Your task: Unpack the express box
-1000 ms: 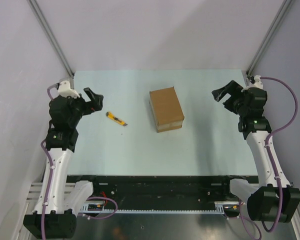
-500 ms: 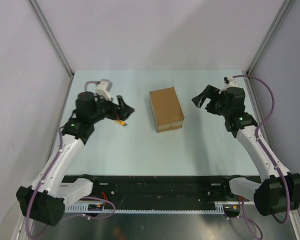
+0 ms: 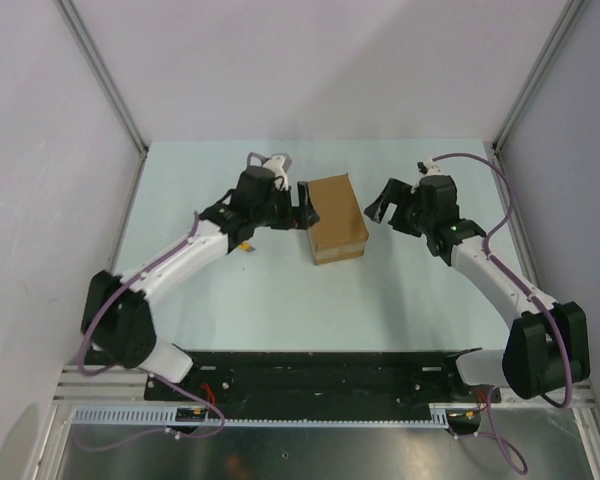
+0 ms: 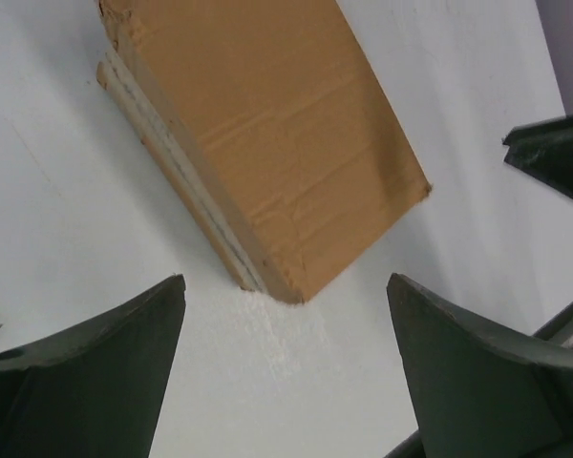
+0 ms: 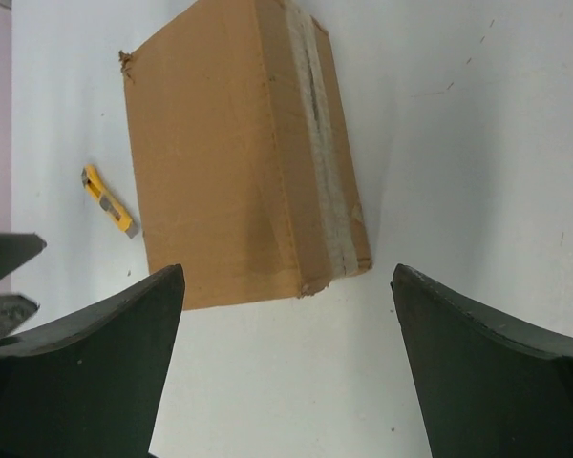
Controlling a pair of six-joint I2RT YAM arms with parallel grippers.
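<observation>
Evidently the approach was in hand: the left gripper (image 3: pixel 300 206) and right gripper (image 3: pixel 384 204), both spread wide and empty, flanked the taped express box (image 3: pixel 334 216) at mid-table. Next, probably, 1 would brace it before its seam was opened.

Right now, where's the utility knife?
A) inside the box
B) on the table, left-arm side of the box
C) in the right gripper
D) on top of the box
B: the utility knife lies flat on the table, clear of the closed express box, on the side facing the left arm.
</observation>
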